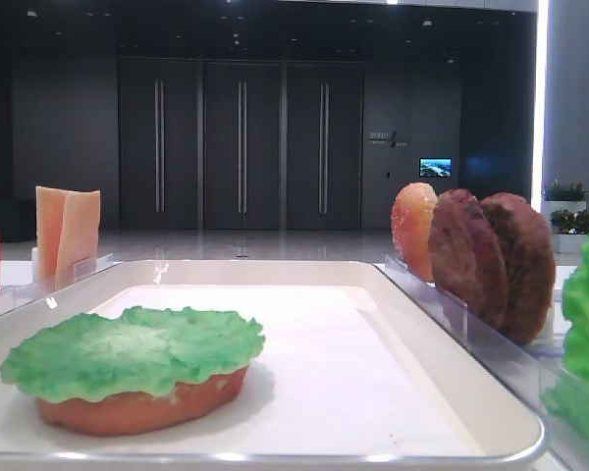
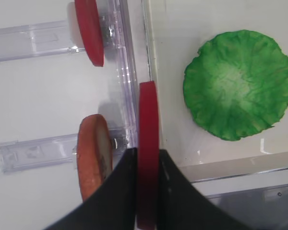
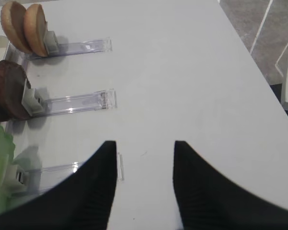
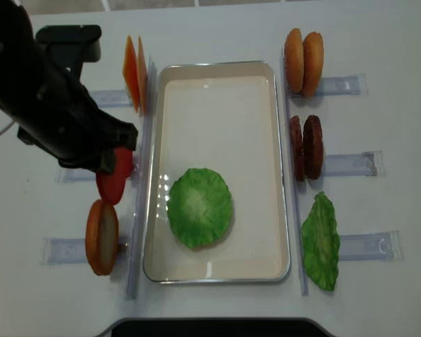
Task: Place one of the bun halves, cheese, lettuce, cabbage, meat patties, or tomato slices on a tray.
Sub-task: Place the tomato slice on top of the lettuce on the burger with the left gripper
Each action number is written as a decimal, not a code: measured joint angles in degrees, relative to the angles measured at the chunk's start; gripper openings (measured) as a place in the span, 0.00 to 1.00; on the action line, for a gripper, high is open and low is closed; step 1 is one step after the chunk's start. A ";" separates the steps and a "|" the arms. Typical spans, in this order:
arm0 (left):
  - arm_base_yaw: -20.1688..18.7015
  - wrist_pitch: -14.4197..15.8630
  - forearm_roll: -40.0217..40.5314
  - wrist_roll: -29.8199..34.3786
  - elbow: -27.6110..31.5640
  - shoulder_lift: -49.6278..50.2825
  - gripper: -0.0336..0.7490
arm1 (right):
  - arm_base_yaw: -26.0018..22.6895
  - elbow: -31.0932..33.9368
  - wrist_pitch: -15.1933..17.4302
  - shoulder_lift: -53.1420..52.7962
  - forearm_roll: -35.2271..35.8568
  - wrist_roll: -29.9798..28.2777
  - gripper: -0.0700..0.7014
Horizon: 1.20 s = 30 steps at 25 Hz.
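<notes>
We see a red tomato slice (image 2: 147, 153) held on edge just left of the white tray (image 4: 217, 91), where ruffled lettuce (image 4: 200, 207) tops a bun half (image 1: 142, 407).

Far half of large white rimmed tray (image 4: 217, 70) bare, open from above. Near half taken by ruffled green lettuce piece (image 4: 200, 206). Clear plastic racks (image 4: 142, 140) flank both long sides.
</notes>
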 joint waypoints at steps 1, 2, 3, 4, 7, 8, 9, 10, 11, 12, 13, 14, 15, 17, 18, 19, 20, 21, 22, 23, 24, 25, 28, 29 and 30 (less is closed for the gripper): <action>0.00 -0.54 -0.28 0.09 0.24 0.00 0.11 | 0.00 0.00 0.00 0.00 0.00 0.00 0.45; 0.00 -1.61 -0.90 0.67 0.58 0.00 0.11 | 0.00 0.00 0.00 0.00 0.00 0.00 0.45; 0.00 -2.95 -2.18 1.66 0.95 0.00 0.11 | 0.00 0.00 0.00 0.00 0.00 0.00 0.45; 0.00 -4.31 -3.89 2.64 1.31 0.00 0.11 | 0.00 0.00 0.00 0.00 0.00 0.00 0.45; 0.00 -9.61 -9.06 5.72 3.16 0.00 0.11 | 0.00 0.00 0.00 0.00 0.00 0.00 0.45; 0.00 -11.44 -10.30 6.86 3.87 0.00 0.11 | 0.00 0.00 0.00 0.00 0.00 0.00 0.45; 0.00 -13.28 -11.86 8.22 4.79 0.00 0.11 | 0.00 0.00 0.00 0.00 0.00 0.00 0.45; 0.00 -15.18 -13.61 9.70 5.76 0.00 0.11 | 0.00 0.00 0.00 0.00 0.00 0.00 0.45; 0.00 -16.71 -15.84 11.07 6.54 0.00 0.11 | 0.00 0.00 0.00 0.00 0.00 0.00 0.45; 0.00 -18.51 -18.06 12.95 7.47 0.00 0.11 | 0.00 0.00 0.00 0.00 0.00 0.00 0.45; 0.00 -20.18 -21.09 15.21 8.39 0.00 0.11 | 0.00 0.00 0.00 0.00 0.00 0.00 0.45; 0.00 -21.52 -24.40 17.75 9.23 0.06 0.11 | 0.00 0.00 0.00 0.00 0.00 0.00 0.45; 0.00 -22.45 -27.20 19.93 9.89 0.13 0.11 | 0.00 0.00 0.00 0.00 0.00 0.00 0.45; 0.00 -24.39 -33.76 25.30 11.32 0.69 0.11 | 0.00 0.00 0.00 0.00 0.00 0.00 0.45; 0.00 -25.02 -37.13 28.26 11.84 1.10 0.11 | 0.00 0.00 0.00 0.00 0.00 0.00 0.45; 0.00 -25.71 -40.09 30.91 12.48 1.46 0.11 | 0.00 0.00 0.00 0.00 0.00 0.00 0.45; 0.00 -26.21 -43.73 34.17 13.15 1.70 0.11 | 0.00 0.00 0.00 0.00 0.00 0.00 0.45; 0.00 -26.55 -47.24 36.84 13.86 1.92 0.11 | 0.00 0.00 0.00 0.00 0.00 0.00 0.45; 0.00 -26.99 -49.89 39.86 14.43 2.12 0.11 | 0.00 0.00 0.00 0.00 0.00 0.00 0.45; 0.05 -27.34 -52.94 42.72 15.13 2.25 0.11 | 0.00 0.00 0.00 0.00 0.00 0.00 0.45; 0.42 -27.47 -55.92 45.63 15.85 2.24 0.11 | 0.00 0.00 0.00 0.00 0.00 0.00 0.45; 1.02 -27.40 -59.42 48.85 16.50 2.24 0.11 | 0.00 0.00 0.00 0.00 0.00 0.00 0.45; 5.83 -24.75 -71.98 60.81 20.02 2.24 0.11 | 0.00 0.00 0.00 0.00 0.00 0.00 0.45; 7.75 -23.41 -75.63 64.25 21.31 2.24 0.11 | 0.00 0.00 0.00 0.00 0.00 0.00 0.45; 10.01 -21.57 -79.31 67.70 22.90 2.24 0.11 | 0.00 0.00 0.00 0.00 0.00 0.00 0.45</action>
